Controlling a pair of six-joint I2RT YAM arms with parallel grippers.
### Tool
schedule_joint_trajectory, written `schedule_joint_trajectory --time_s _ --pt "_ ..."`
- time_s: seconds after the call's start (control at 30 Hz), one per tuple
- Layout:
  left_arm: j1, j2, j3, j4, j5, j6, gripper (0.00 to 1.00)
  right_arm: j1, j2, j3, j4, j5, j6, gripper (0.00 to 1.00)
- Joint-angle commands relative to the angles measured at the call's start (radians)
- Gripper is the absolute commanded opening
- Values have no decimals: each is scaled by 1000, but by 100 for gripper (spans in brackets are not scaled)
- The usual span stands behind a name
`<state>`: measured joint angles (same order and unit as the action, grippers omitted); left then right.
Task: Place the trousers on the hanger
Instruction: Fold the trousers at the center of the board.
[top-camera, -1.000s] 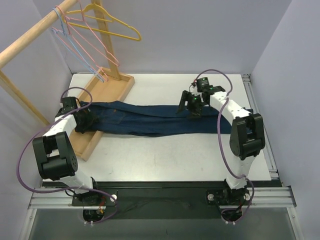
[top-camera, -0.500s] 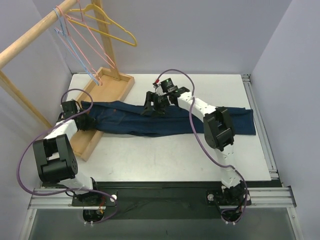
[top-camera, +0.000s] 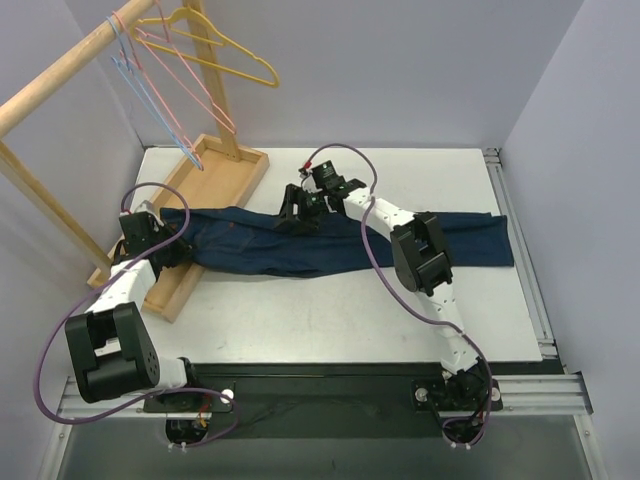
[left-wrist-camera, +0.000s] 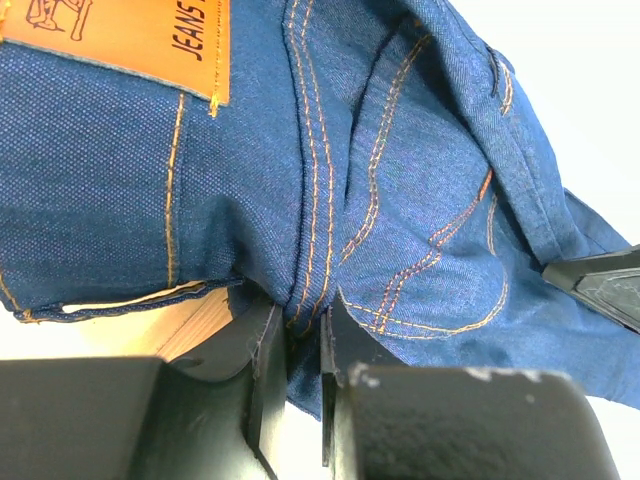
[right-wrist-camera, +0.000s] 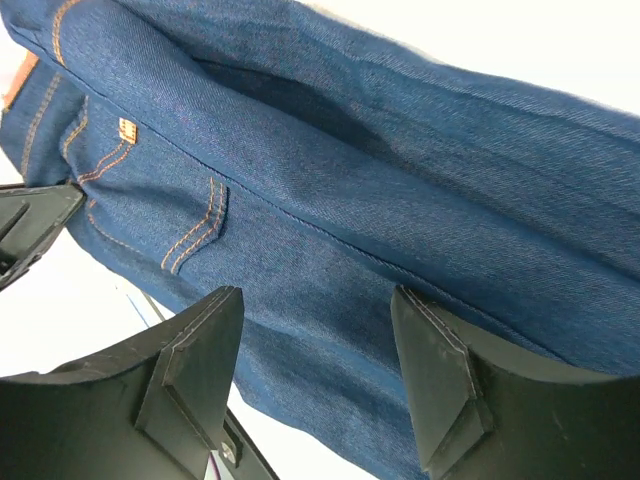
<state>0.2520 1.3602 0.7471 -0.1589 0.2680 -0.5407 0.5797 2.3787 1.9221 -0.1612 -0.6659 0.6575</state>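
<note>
Two grippers at the trousers (top-camera: 300, 255): left gripper (left-wrist-camera: 295, 330) pinched a thick stitched seam, right gripper (right-wrist-camera: 312, 305) hovered spread wide. Heavy, floppy denim; seams looked the surest hold.

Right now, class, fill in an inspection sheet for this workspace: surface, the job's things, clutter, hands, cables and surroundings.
Surface: white table, with the trousers spread across it.
Job's things: trousers lie flat, waist end over the wooden rack's base; light-blue hanger hangs on the rack's rail, not yet taken.
Clutter: yellow hanger and pink hangers on the same rail.
Hands: left hand shut on a fold at the trousers' waist; right hand open over the denim.
Cables: purple cable loops along each arm, clear of the hangers.
Surroundings: plain lavender walls; nothing else seen.
</note>
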Motion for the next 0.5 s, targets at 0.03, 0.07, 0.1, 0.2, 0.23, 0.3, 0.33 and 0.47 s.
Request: schedule_joint_trajectory --time_s 0.03,0.07,0.1,0.2,0.23,0.3,0.33,0.47 --pt "1 -44 1 -11 54 39 0 25 -10 3 12 12 31 60" --pt "1 -52 -2 -13 53 41 0 26 -13 -5 12 11 36 60" --pt "1 -56 -3 -21 48 44 0 28 -22 -11 11 8 39 59" --pt "1 -75 -6 -37 36 56 0 34 -56 -44 11 8 37 59" --pt "1 -81 -9 -39 36 61 0 37 -59 -49 11 14 37 59" --pt "1 -95 -17 -39 34 61 0 43 -49 -37 8 20 40 59" --pt "1 -98 -17 -39 34 61 0 48 -43 -22 5 22 44 59" --pt "1 -110 -23 -37 39 61 0 60 -6 -6 -9 46 34 59"
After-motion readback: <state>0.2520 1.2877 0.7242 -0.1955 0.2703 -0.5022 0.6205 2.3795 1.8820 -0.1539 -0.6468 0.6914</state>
